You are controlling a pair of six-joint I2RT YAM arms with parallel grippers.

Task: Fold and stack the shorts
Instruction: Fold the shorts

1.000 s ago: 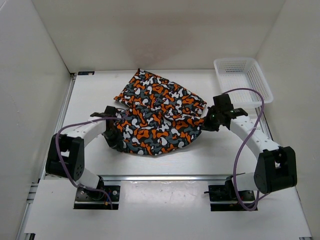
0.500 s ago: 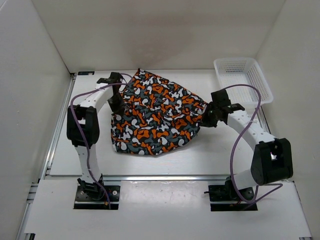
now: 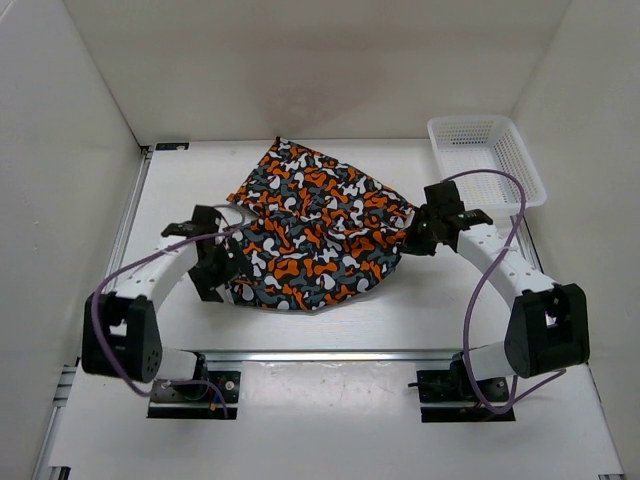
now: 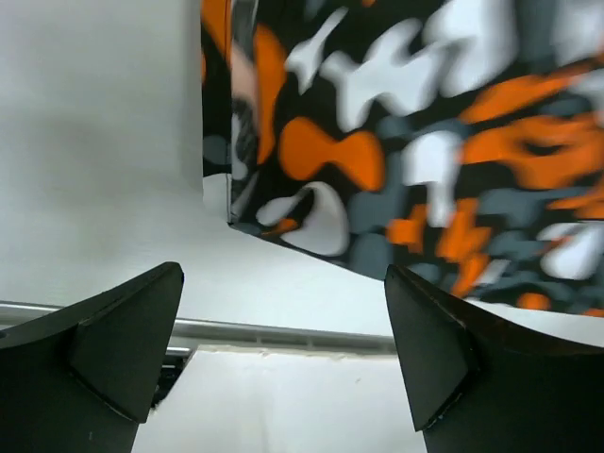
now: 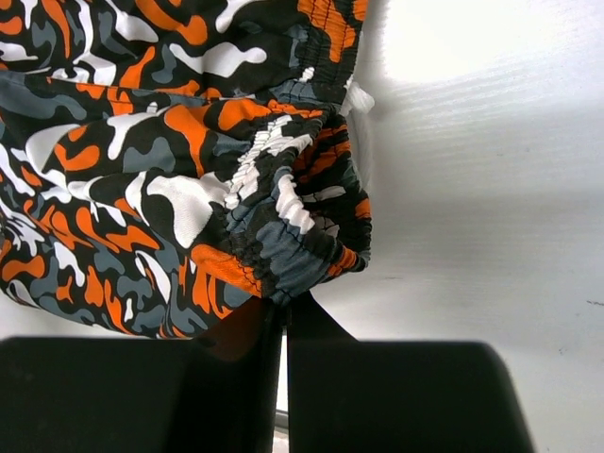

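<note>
**A:** From above, where does everything lie?

**B:** The shorts [image 3: 318,235] lie rumpled across the middle of the surface [image 3: 440,300], well apart from the basket [image 3: 487,158]. My left hand [image 3: 228,270] sits just beside their near-left edge. My right hand [image 3: 415,233] is at their right corner.

**A:** And from your left wrist?

**B:** My left hand [image 4: 283,278] is spread wide with nothing in it. The edge of the shorts [image 4: 396,142] lies just ahead, not touching it. To fold well, I reckon I should slide one side under that edge and pinch every layer before lifting.

**A:** And the right wrist?

**B:** My right hand [image 5: 283,321] is clamped on the gathered waistband of the shorts [image 5: 189,170]. I think it should hold the cloth taut so the fold lands flat.
</note>
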